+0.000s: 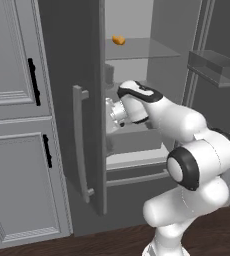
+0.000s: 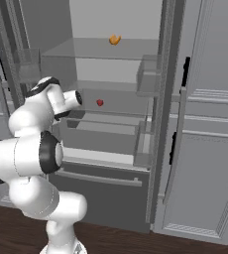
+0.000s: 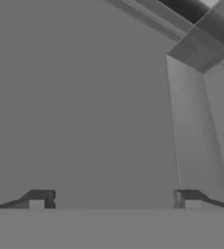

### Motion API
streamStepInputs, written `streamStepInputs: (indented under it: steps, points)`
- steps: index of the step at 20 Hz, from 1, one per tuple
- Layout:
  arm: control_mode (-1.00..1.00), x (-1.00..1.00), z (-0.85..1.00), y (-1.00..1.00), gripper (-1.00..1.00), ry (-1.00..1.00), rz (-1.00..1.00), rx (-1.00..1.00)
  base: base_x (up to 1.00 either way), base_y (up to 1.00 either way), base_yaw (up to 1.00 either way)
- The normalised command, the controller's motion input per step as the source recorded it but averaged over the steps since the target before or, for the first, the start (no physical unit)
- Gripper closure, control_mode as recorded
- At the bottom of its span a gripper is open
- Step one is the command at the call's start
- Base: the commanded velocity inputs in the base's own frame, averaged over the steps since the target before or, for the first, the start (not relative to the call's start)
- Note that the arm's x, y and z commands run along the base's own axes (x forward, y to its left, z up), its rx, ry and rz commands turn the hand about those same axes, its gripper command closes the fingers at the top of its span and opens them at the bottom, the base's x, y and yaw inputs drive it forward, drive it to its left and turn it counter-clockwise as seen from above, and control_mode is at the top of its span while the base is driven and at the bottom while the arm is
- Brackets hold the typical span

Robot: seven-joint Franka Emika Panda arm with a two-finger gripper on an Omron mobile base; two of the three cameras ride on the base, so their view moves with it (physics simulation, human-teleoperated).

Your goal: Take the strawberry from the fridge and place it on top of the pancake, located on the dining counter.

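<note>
Strawberry [image 2: 100, 102] beyond wide-open, empty claw [image 3: 113, 198]

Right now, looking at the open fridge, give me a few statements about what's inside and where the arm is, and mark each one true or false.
1. The strawberry sits on a fridge shelf below the orange-brown lump. True.
2. The gripper is clamped on the strawberry. False: its jaws stand wide apart with nothing between them.
3. Both fridge doors are shut. False: they stand open, showing the shelves.
4. The arm reaches into the fridge at about the strawberry's shelf height. True.
5. The orange-brown lump lies in the bottom drawer. False: it is on the upper glass shelf.
</note>
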Motion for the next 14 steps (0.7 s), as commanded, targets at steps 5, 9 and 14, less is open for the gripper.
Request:
streamStepInputs:
  steps: [5,9,14]
  points:
    - [-1.0,-0.39,0.0,0.68,-1.0,0.0,0.16,0.05,0.0,0.0,0.0]
    - [-1.0,-0.41,0.0,0.77,-1.0,0.0,0.1,0.04,0.0,0.0,0.0]
    - [-1.0,-0.45,0.0,0.77,-1.0,0.0,0.05,0.02,0.0,0.0,0.0]
